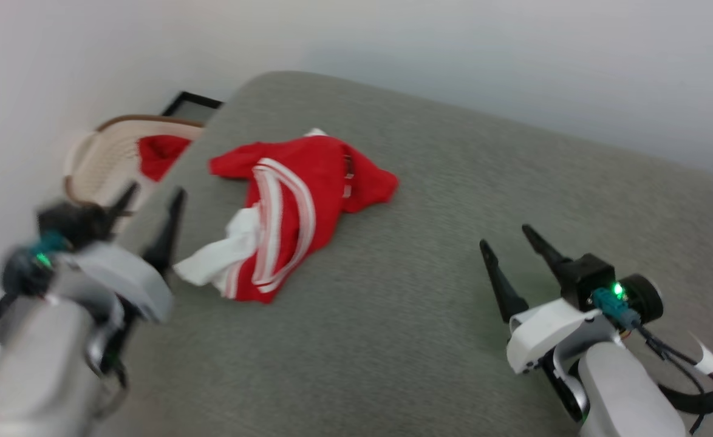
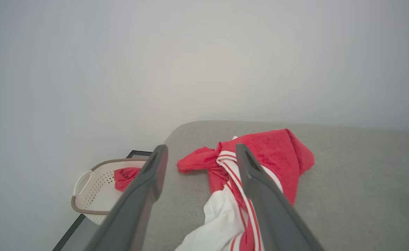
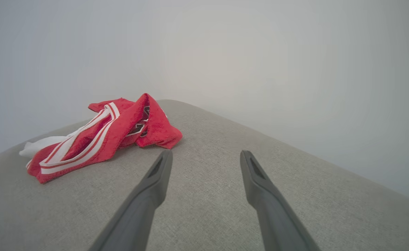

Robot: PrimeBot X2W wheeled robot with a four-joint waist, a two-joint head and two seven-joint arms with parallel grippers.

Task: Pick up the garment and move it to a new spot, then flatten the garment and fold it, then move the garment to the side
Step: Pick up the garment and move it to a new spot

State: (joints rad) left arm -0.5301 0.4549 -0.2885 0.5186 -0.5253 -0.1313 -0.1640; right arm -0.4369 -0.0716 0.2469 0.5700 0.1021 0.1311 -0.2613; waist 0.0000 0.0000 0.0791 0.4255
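Note:
The garment (image 1: 296,206), a red jersey with white sleeves and white-and-red striped trim, lies crumpled on the grey padded surface (image 1: 429,291), towards its far left. The left wrist view has the garment (image 2: 270,157) ahead and partly behind one finger. In the right wrist view the garment (image 3: 100,139) lies ahead to the left, a bit of black lettering showing in a fold. My left gripper (image 1: 155,194) hovers open at the surface's left edge, just left of the white sleeve. My right gripper (image 1: 507,235) stands open above bare surface, well to the right of the garment. Neither holds anything.
A beige perforated basket (image 1: 104,161) holding a small plain red cloth (image 1: 159,155) sits beyond the surface's left edge, against the pale wall; the basket (image 2: 93,191) also appears in the left wrist view. A dark frame edge (image 1: 189,100) runs beside it. Bare surface stretches right of the garment.

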